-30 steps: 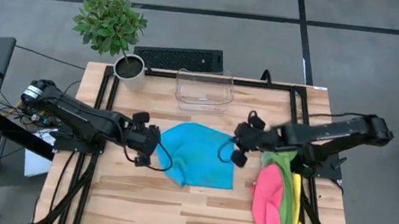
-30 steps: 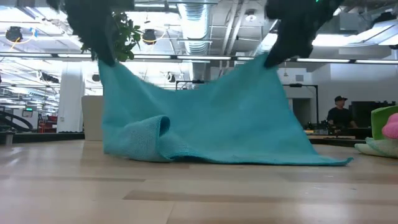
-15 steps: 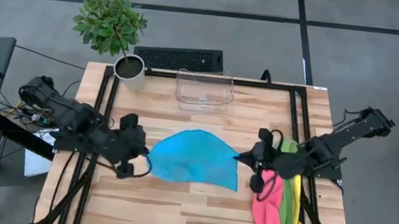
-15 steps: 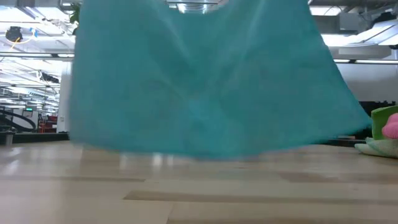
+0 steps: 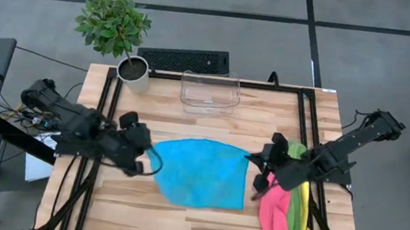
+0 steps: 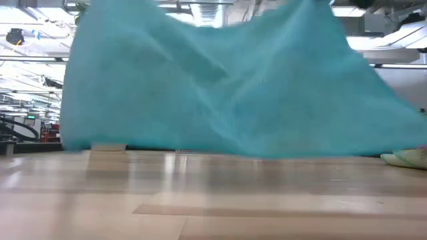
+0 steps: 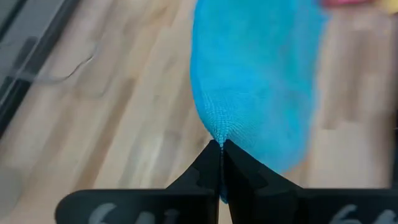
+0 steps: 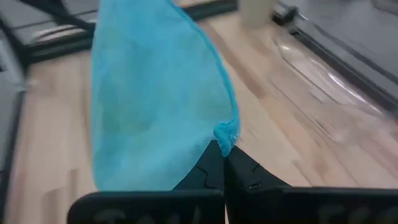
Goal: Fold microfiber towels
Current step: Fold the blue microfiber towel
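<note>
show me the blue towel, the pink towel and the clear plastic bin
blue towel (image 5: 202, 174), high view, middle of the spread cloth
pink towel (image 5: 276, 208), high view, centre of its pink fold in the pile at the table's right
clear plastic bin (image 5: 208, 104), high view, its front wall near the table's far edge

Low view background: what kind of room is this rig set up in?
Most likely a big open lab or workshop, not a home. Behind the blue towel run exposed ceiling ducts and long strip lights. From above, the wooden table stands on bare grey floor, with a keyboard behind it.
</note>
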Tool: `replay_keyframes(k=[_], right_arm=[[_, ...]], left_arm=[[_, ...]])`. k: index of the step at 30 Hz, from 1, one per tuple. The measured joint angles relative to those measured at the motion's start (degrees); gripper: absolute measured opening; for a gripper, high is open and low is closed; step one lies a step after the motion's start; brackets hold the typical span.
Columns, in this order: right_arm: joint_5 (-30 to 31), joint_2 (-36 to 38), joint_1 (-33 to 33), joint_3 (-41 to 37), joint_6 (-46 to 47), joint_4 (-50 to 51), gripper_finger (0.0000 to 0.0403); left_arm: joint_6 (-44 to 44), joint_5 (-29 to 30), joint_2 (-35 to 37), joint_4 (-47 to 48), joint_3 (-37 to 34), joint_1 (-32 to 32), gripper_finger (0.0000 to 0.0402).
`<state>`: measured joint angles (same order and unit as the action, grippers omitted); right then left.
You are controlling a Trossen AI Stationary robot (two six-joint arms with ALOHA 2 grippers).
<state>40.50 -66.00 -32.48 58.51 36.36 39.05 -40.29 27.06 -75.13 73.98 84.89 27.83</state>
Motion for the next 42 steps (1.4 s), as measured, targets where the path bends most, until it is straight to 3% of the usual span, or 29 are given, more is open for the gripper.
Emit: replay_keyframes(k=[8, 13, 17, 24, 32, 42], right_arm=[[-2.9, 0.0, 8.4, -6.3, 2.0, 1.2, 0.0012], [-2.9, 0.0, 12.9, -6.5, 1.4, 5.6, 0.0013], [-2.9, 0.0, 16.0, -6.5, -0.6, 5.8, 0.0013], [-3.0, -2.4, 20.2, -6.5, -3.9, 8.1, 0.0013], [-2.7, -10.2, 23.2, -6.4, -5.5, 9.2, 0.0013], [-2.9, -13.5, 17.1, -6.4, -1.8, 10.4, 0.0013]], left_arm=[[7.0, 0.3, 0.0, -7.5, -16.8, -10.1, 0.0000], [17.4, 0.7, 0.0, -17.8, -25.2, -17.1, 0.0000], [23.8, 0.7, 0.0, -24.3, -28.7, -22.9, 0.0000], [33.3, 1.7, 0.0, -26.6, -29.3, -29.2, 0.0000], [32.2, -3.3, 0.0, -28.6, -29.3, -30.0, 0.0000], [25.7, -4.2, 0.0, -30.3, -33.2, -24.0, 0.0000]])
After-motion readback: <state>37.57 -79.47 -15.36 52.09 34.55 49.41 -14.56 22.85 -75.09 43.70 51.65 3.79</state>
